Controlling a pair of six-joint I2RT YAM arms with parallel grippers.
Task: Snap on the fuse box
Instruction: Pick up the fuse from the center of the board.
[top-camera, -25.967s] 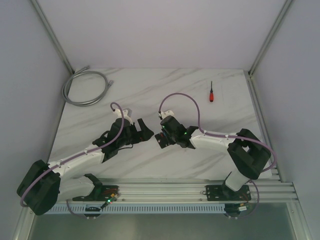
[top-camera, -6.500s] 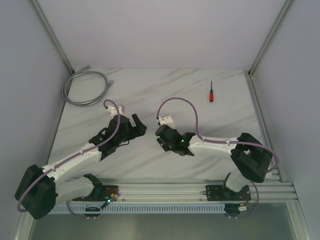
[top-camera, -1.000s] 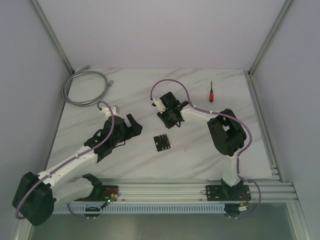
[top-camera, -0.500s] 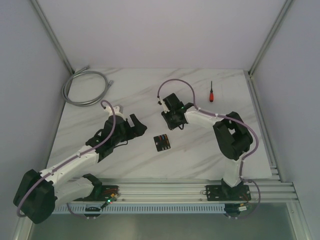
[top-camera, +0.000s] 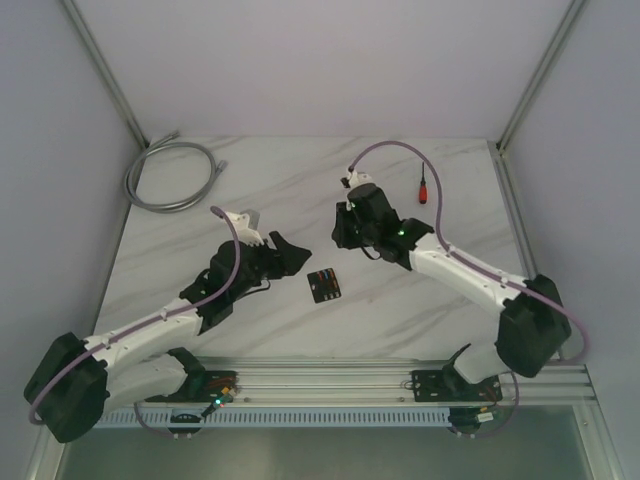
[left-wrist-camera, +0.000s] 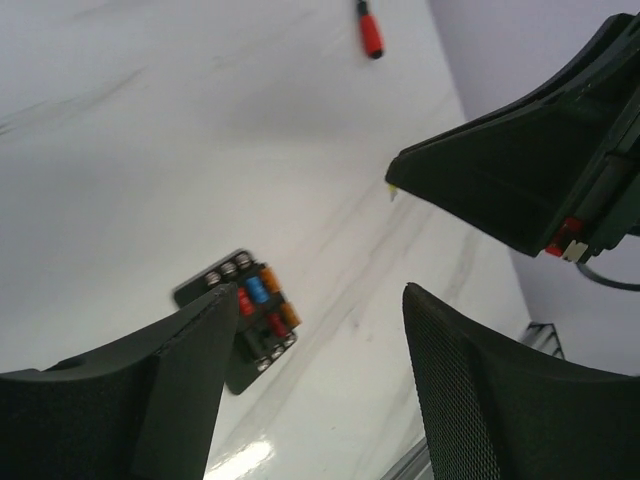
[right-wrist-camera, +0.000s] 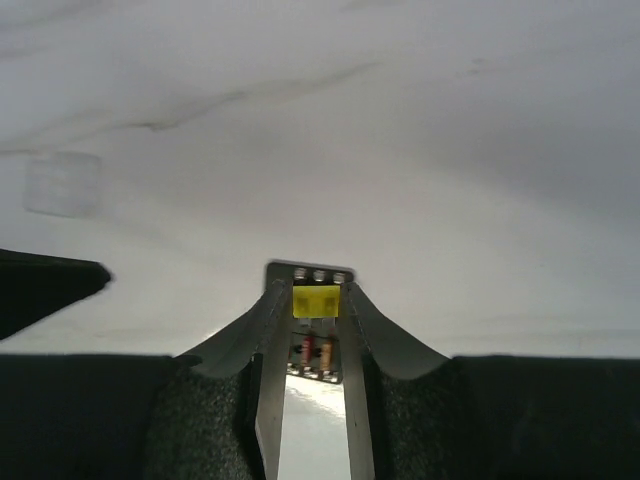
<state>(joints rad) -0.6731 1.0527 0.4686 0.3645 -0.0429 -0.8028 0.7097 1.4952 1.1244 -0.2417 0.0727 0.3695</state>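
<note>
my table is white marbled, and my two arms reach in from its near edge toward the middle. a grey cable coil lies in the far left corner.

my left gripper hangs over the middle of the table, a little toward the left edge. its jaws stand wide apart with nothing between them. my right gripper is across from it, slightly nearer the far edge, with its tips tilted down toward the left edge. its jaws are drawn nearly together, and in the right wrist view they pinch a small yellow fuse at the very tips.

the fuse box lies flat on the table about midway between the left and right edges, somewhat nearer the near edge than the far one. its slotted face is up, showing red, blue and orange fuses. it sits between my two grippers and touches neither: just beside the left fingertips on their right-edge side, and on the near-edge side of the right gripper. in the left wrist view one corner of it is hidden behind a finger, and it is not inside the gap. in the right wrist view it lines up straight beyond the yellow fuse.

a red-handled screwdriver lies toward the far right corner, well apart from the box.
</note>
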